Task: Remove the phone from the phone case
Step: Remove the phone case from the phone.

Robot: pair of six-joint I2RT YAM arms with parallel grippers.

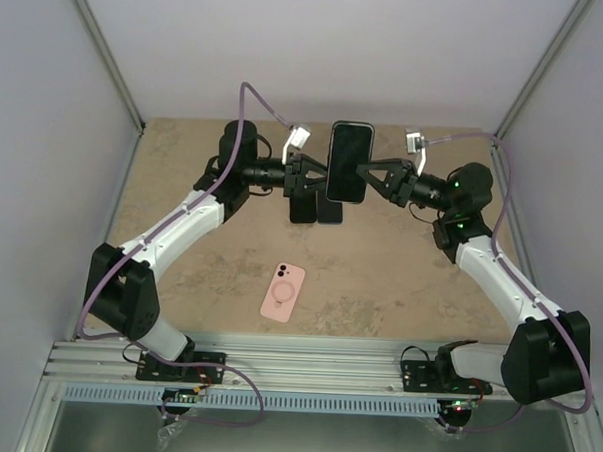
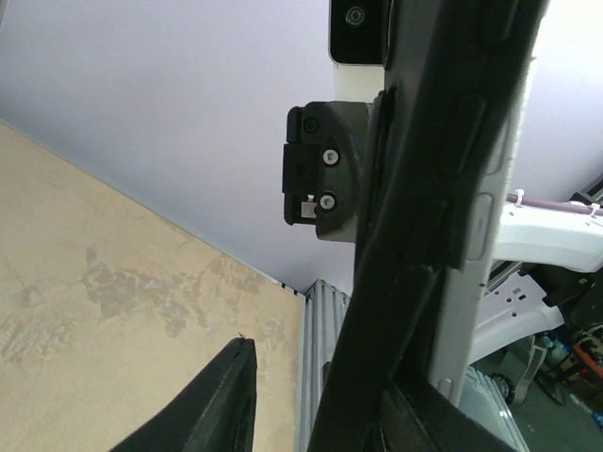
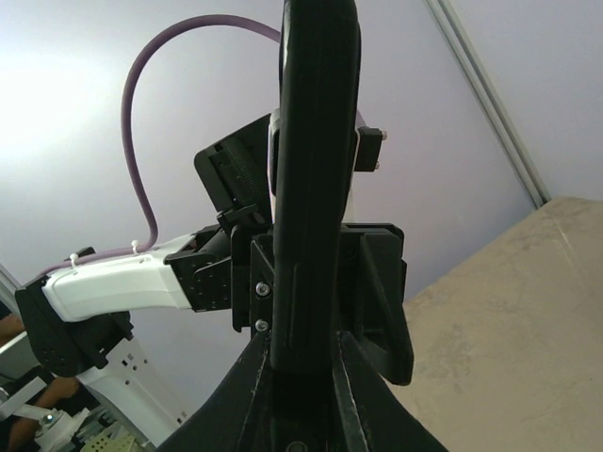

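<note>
Right end effector (image 1: 370,174) clamps the cased phone (image 1: 349,160) aloft, left end effector (image 1: 308,176) grip unclear; case (image 1: 283,291) is still on the phone, so extraction is not done.

Left arm (image 1: 181,226): stretched forward and inward, forearm level, wrist aimed at the phone's (image 1: 349,163) left edge.
Left gripper (image 1: 322,176): fingers (image 2: 231,400) straddle the phone's left edge; the one visible stands apart from it, so the grip is unclear.
Right arm (image 1: 500,275): mirrored, wrist aimed at the phone's right edge.
Right gripper (image 1: 365,172): clamped on the phone's right edge, holding it aloft.
</note>
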